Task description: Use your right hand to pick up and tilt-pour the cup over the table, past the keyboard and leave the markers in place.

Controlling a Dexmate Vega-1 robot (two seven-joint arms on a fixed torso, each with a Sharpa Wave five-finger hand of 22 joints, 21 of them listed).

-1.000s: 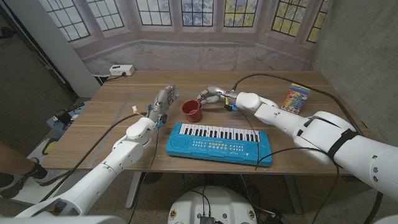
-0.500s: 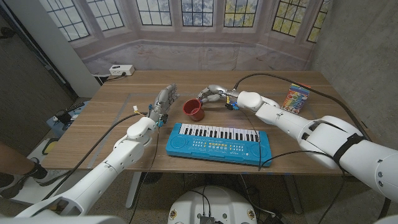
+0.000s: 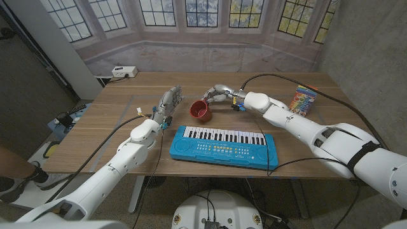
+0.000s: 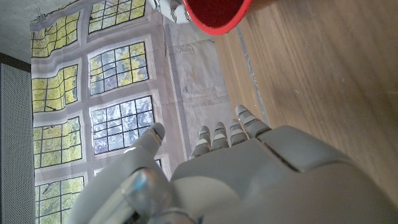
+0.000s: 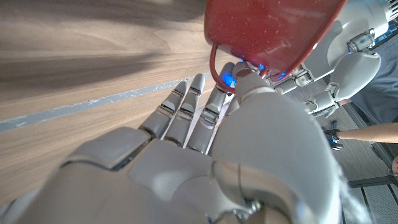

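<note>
the right hand (image 3: 218, 95) has the red cup (image 3: 201, 112) pinched at its handle, thumb and a finger closed on it, other fingers spread toward the counter (image 3: 127, 137). the cup hangs just below and to the left of that hand, tipped with its mouth facing the left hand (image 3: 166, 105), past the keyboard (image 3: 222, 145). it looks clear of the counter, though the head view is too small to be sure. the left hand waits empty, fingers straight and apart, beside the cup. the hold is thin: a handle pinch may let the cup swing or slip as tilt grows. the markers (image 3: 301, 100) sit well off behind the right forearm; a wide elbow sweep could nudge them.
</note>
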